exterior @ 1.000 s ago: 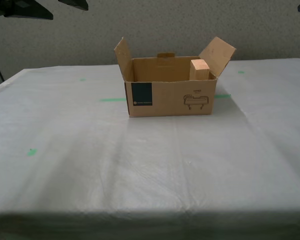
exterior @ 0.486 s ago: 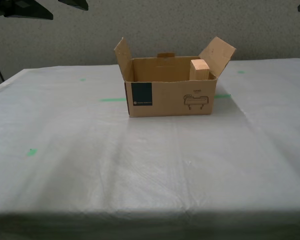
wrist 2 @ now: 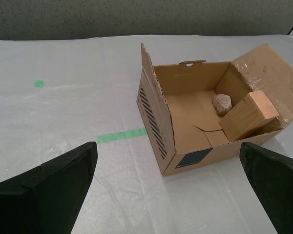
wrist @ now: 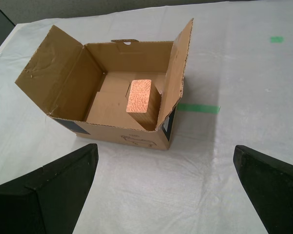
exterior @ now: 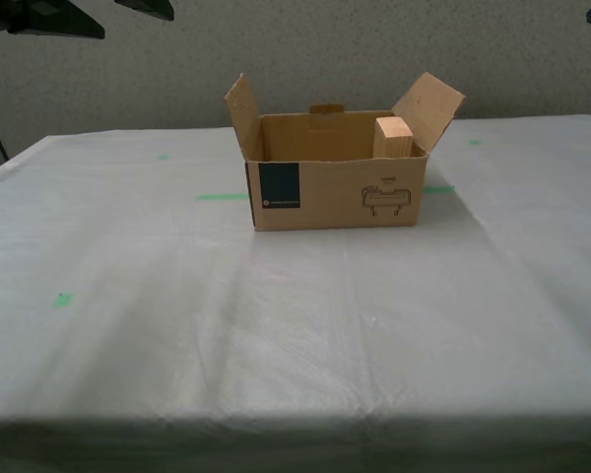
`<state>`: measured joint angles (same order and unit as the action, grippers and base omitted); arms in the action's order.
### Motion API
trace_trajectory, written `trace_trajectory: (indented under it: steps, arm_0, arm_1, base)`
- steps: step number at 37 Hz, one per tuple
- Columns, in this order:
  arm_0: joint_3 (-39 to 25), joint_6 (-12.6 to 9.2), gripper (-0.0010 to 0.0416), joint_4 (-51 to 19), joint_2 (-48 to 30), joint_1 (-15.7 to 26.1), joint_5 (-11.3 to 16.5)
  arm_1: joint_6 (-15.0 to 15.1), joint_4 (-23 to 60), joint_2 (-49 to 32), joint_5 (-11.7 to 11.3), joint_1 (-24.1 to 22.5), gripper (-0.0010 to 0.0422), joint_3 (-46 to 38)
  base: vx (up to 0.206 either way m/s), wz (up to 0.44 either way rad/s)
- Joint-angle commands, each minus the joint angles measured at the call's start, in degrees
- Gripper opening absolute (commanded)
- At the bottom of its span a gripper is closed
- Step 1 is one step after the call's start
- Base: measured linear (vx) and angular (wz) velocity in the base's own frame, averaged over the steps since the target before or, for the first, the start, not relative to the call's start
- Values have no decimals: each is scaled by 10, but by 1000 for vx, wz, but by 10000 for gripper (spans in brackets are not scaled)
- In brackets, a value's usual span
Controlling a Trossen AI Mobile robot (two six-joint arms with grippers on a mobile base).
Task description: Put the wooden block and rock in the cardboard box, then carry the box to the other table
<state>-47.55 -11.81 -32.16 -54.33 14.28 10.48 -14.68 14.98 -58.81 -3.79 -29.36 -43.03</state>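
Note:
The cardboard box (exterior: 335, 192) stands open on the table (exterior: 295, 335), its flaps upright and its teal label facing the exterior camera. The wooden block (exterior: 394, 136) leans inside the box at the exterior view's right end. In the second wrist view the rock (wrist 2: 222, 103) lies on the box floor beside the block (wrist 2: 248, 114). The first wrist view shows the block (wrist: 141, 97) in the box (wrist: 63, 78), with the rock hidden. My second gripper (wrist 2: 168, 146) and my first gripper (wrist: 165, 147) both hang open above the sheet, apart from the box (wrist 2: 158, 112), with nothing between their fingers.
Green tape marks dot the wrinkled white sheet, among them a strip (exterior: 222, 196) beside the box and a small mark (exterior: 62, 299) toward the exterior view's left. A speckled grey wall (exterior: 315, 49) runs behind the table. Dark arm parts (exterior: 44, 18) show at the exterior view's top corners.

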Motion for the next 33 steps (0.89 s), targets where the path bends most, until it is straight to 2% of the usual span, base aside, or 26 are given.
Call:
trace_trajectory:
  steps: [1,33]
  arm_0:
    - [-1,-2,387,0,0,0,-2]
    - [-1,-2,387,0,0,0,-2]
  arm_1:
    - [1,-1,0,-1,0,400,0]
    - [1,-1,0,-1,0,400,0]
  base:
    - [0,0]
    - [0,0]
